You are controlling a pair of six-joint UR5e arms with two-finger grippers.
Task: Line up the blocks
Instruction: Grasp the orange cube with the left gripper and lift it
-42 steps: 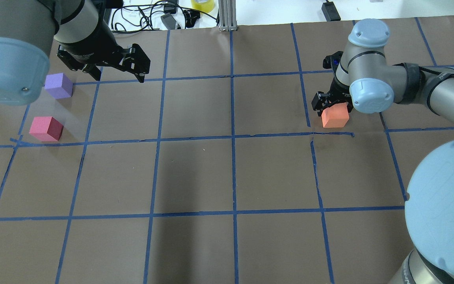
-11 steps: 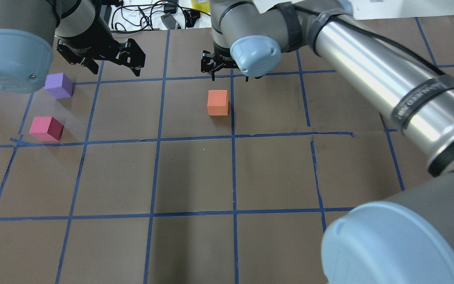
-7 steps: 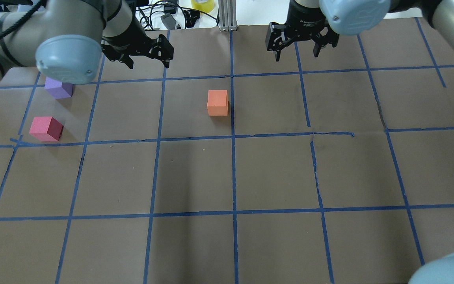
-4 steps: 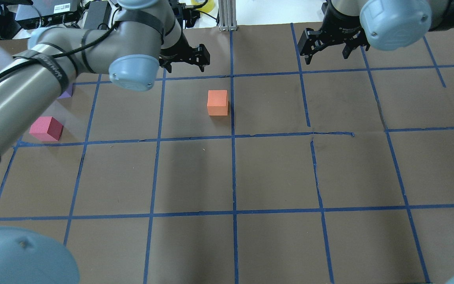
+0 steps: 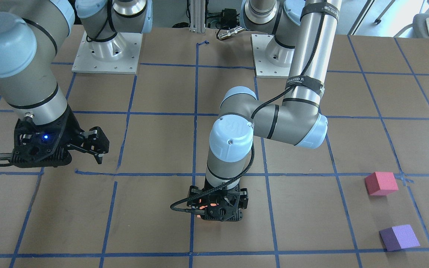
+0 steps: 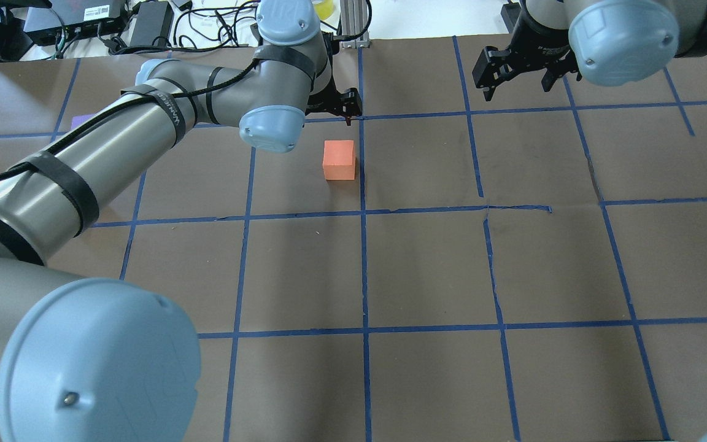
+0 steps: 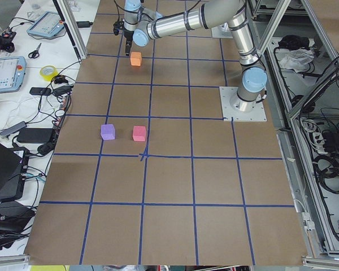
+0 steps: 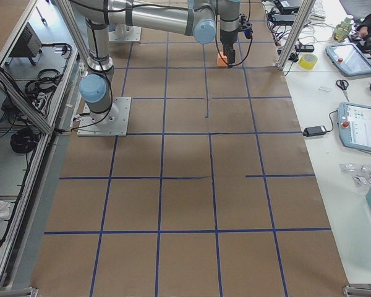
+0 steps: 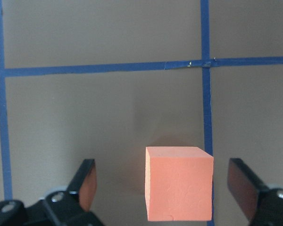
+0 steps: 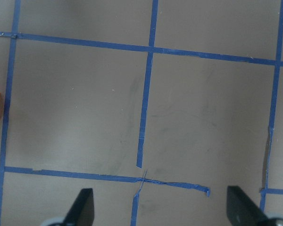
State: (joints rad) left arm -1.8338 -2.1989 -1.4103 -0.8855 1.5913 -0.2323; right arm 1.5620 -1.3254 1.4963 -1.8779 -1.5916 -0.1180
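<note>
Orange block (image 6: 339,160) stands on the brown-paper table (image 6: 427,270) near its middle, toward the operators' side. One face is just beside a blue tape line (image 6: 363,184). Bare paper surrounds it on every side. Pinkish-red block (image 5: 381,183) and purple block (image 5: 399,237) sit well apart from it on the robot's left. They are near each other but not touching, w/ purple closer to the operators' edge.

Hidden or cut off: in the overhead view the left arm covers the pinkish-red block and leaves only a sliver of purple. In the front-facing view the gripper body masks the orange block, so only an orange glimmer shows through it. In the right wrist view the orange block is cut by the picture's edge.

Left gripper (image 5: 218,209) points straight down over the orange block, jaws wide apart. In the left wrist view its fingers (image 9: 87,183) flank the block w/ paper showing on both sides and no contact; the gap is narrower at that view's right. Its height above the block cannot be told.

Right gripper (image 6: 516,83) hangs over bare paper on the robot's right, well apart from the orange block. Its jaws are wide apart and hold nothing.
</note>
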